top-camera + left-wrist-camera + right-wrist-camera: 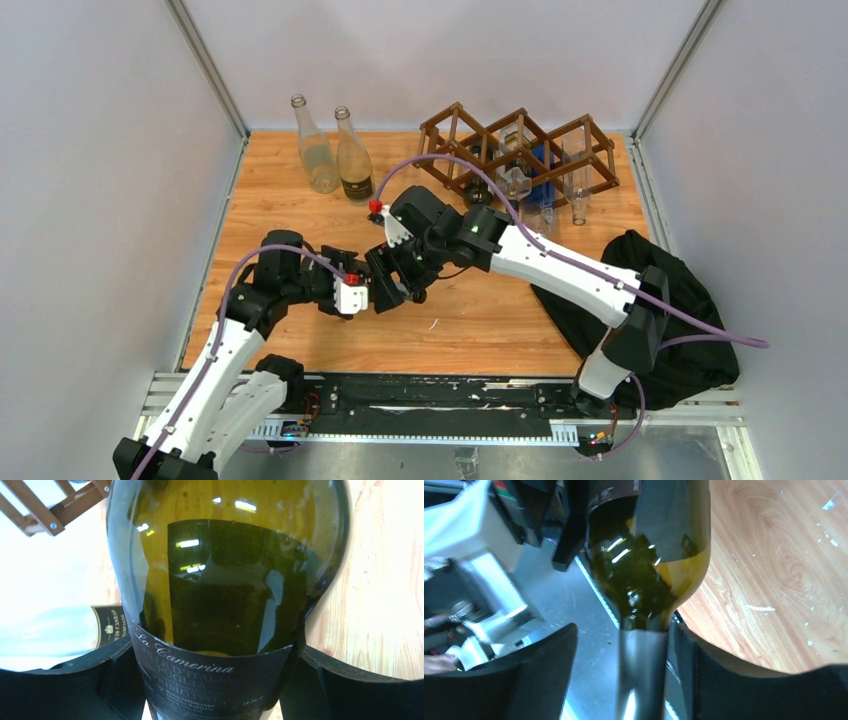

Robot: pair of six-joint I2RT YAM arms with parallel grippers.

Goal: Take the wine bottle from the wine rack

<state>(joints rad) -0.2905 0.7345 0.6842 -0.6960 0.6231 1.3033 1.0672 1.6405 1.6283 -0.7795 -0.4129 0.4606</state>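
Where the left gripper (215, 652) grips, the wine bottle (225, 580) body sits.

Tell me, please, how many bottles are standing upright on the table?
2: a clear bottle and a dark-labelled bottle beside it, at the back left, left of the wine rack. Others may be hidden.

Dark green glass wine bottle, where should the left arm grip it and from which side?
On the dark green glass wine bottle, grip the labelled body, left fingers one each side. The walls run straight there; the shoulder tapers, and the right fingers flank the narrow neck.
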